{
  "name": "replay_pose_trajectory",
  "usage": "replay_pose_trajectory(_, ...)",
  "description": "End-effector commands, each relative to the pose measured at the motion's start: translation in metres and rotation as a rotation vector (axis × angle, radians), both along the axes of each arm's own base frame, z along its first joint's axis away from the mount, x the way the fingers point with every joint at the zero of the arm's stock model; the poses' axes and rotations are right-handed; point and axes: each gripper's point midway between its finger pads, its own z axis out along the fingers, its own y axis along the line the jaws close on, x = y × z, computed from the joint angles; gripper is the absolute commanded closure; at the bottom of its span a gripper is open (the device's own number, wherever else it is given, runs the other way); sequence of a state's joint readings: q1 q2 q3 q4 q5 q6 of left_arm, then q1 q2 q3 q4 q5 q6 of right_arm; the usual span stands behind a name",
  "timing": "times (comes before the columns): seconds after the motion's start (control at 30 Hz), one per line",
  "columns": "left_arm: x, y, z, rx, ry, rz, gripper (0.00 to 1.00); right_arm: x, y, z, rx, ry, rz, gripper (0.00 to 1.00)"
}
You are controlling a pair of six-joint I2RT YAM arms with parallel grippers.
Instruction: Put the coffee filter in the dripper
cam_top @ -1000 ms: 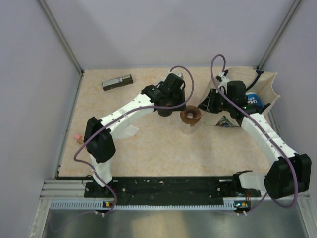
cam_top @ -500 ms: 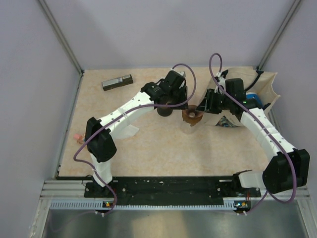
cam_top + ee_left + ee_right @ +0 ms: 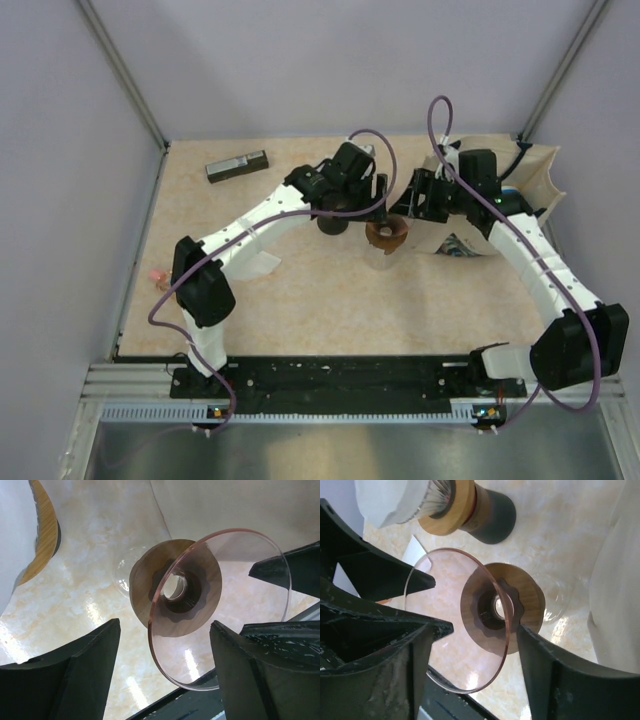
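Observation:
The dripper (image 3: 386, 233), a clear pinkish cone in a round wooden collar, stands on a clear glass vessel (image 3: 121, 576) at mid table. Its cone holds nothing. My left gripper (image 3: 380, 202) and right gripper (image 3: 407, 205) meet above it from either side, both open. In the left wrist view the cone's rim (image 3: 220, 605) hangs between my left gripper's (image 3: 165, 625) spread black fingers without touching them. The right wrist view shows the same rim (image 3: 470, 620) between my right gripper's (image 3: 485, 627) fingers. A flat white coffee filter (image 3: 262, 263) lies on the table under the left arm.
A dark-based holder with a wooden ring (image 3: 462, 505) and pleated white paper on top stands just left of the dripper. A beige bag (image 3: 538, 178) sits at the back right, a dark bar (image 3: 237, 166) at the back left, a small pink item (image 3: 157, 277) by the left edge.
Both grippers have opened wide beside the dripper over the last second. The right gripper rose slightly. The dripper stays where it was.

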State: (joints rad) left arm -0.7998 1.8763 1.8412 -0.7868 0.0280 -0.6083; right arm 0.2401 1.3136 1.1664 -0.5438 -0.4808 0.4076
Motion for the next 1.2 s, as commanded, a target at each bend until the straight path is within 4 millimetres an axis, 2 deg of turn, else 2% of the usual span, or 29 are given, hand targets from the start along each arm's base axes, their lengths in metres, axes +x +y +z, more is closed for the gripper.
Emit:
replay_pose_trajectory(0.0, 0.002, 0.001, 0.065, -0.094, -0.133, -0.015, 0.16, 0.011, 0.001, 0.057, 0.027, -0.157, -0.015, 0.19)
replay_pose_trajectory(0.03, 0.001, 0.002, 0.073, -0.104, -0.146, -0.021, 0.11, 0.012, 0.0, 0.067, 0.027, -0.183, -0.024, 0.08)
replay_pose_trajectory(0.1, -0.003, 0.004, 0.087, -0.126, -0.169, -0.034, 0.02, 0.013, -0.005, 0.084, 0.031, -0.225, -0.062, 0.01)
replay_pose_trajectory(0.3, -0.023, 0.03, 0.124, -0.164, -0.251, -0.031, 0.01, 0.006, -0.039, 0.117, -0.014, -0.368, -0.242, 0.01)
replay_pose_trajectory(0.43, -0.029, 0.08, 0.129, -0.138, -0.35, 0.113, 0.01, -0.021, -0.033, 0.152, 0.064, -0.556, -0.168, 0.01)
replay_pose_trajectory(0.47, -0.035, 0.097, 0.138, -0.154, -0.386, 0.159, 0.01, -0.032, -0.034, 0.164, 0.084, -0.627, -0.151, 0.01)
replay_pose_trajectory(0.5, -0.036, 0.109, 0.126, -0.134, -0.376, 0.201, 0.01, -0.034, -0.034, 0.168, 0.097, -0.664, -0.155, 0.01)
replay_pose_trajectory(0.57, -0.042, 0.141, 0.116, -0.125, -0.372, 0.296, 0.01, -0.043, -0.037, 0.179, 0.095, -0.719, -0.149, 0.01)
replay_pose_trajectory(0.67, -0.052, 0.188, 0.092, -0.101, -0.343, 0.408, 0.01, -0.049, -0.032, 0.18, 0.074, -0.676, -0.098, 0.01)
replay_pose_trajectory(0.7, -0.055, 0.205, 0.087, -0.099, -0.335, 0.45, 0.01, -0.049, -0.025, 0.177, 0.089, -0.644, -0.057, 0.01)
replay_pose_trajectory(0.73, -0.056, 0.219, 0.069, -0.07, -0.289, 0.491, 0.01, -0.05, -0.017, 0.177, 0.117, -0.618, -0.016, 0.01)
replay_pose_trajectory(0.8, -0.059, 0.246, 0.048, -0.062, -0.233, 0.568, 0.01, -0.058, 0.005, 0.175, 0.155, -0.584, 0.074, 0.01)
replay_pose_trajectory(0.87, -0.059, 0.273, 0.016, -0.038, -0.173, 0.645, 0.01, -0.064, 0.034, 0.164, 0.083, -0.592, 0.13, 0.01)
replay_pose_trajectory(0.9, -0.057, 0.279, 0.006, -0.031, -0.157, 0.655, 0.01, -0.073, 0.053, 0.151, 0.011, -0.585, 0.172, 0.01)
replay_pose_trajectory(1.0, -0.045, 0.293, -0.019, -0.021, -0.091, 0.678, 0.01, -0.085, 0.088, 0.136, -0.122, -0.596, 0.212, 0.01)
replay_pose_trajectory(1.1, -0.025, 0.309, -0.044, 0.033, -0.022, 0.726, 0.01, -0.094, 0.109, 0.117, -0.096, -0.544, 0.271, 0.01)
replay_pose_trajectory(1.17, -0.014, 0.317, -0.059, 0.084, 0.039, 0.751, 0.01, -0.098, 0.113, 0.104, -0.088, -0.521, 0.276, 0.01)
